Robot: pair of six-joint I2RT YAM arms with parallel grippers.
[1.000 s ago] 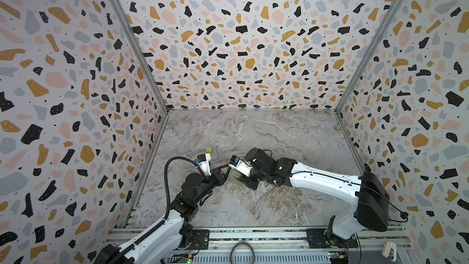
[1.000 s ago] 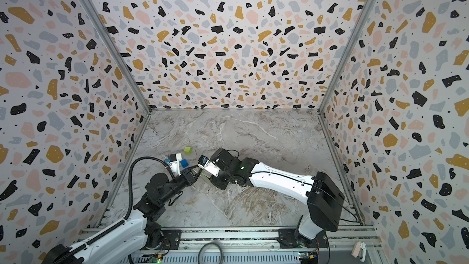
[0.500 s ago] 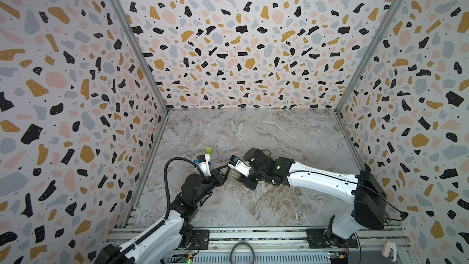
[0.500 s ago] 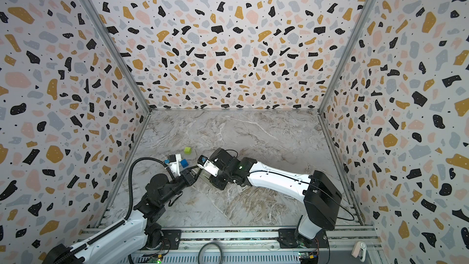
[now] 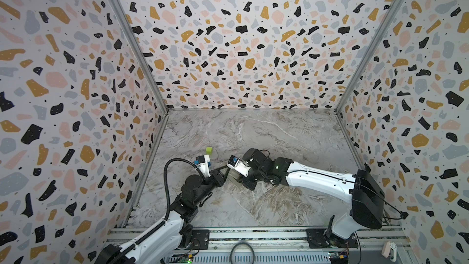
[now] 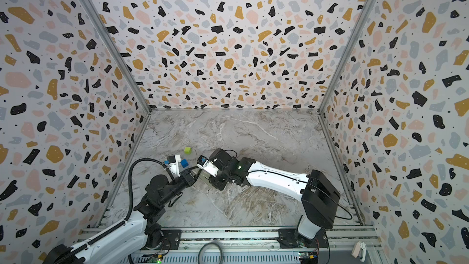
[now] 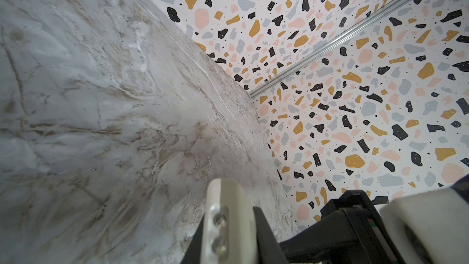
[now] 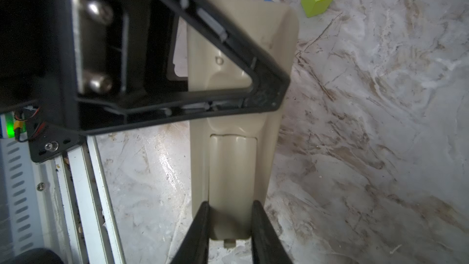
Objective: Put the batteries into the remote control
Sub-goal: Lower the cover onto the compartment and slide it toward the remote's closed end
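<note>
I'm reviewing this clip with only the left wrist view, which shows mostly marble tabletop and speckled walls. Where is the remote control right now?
Observer: The left gripper holds the remote control, with the beige back facing the right wrist camera.
Operator: And the right gripper?
Observer: The right gripper holds the battery cover against the remote's back.
Operator: Anything else nearby?
Observer: A green cube and a blue cube lie just beyond the grippers, toward the back wall.
</note>
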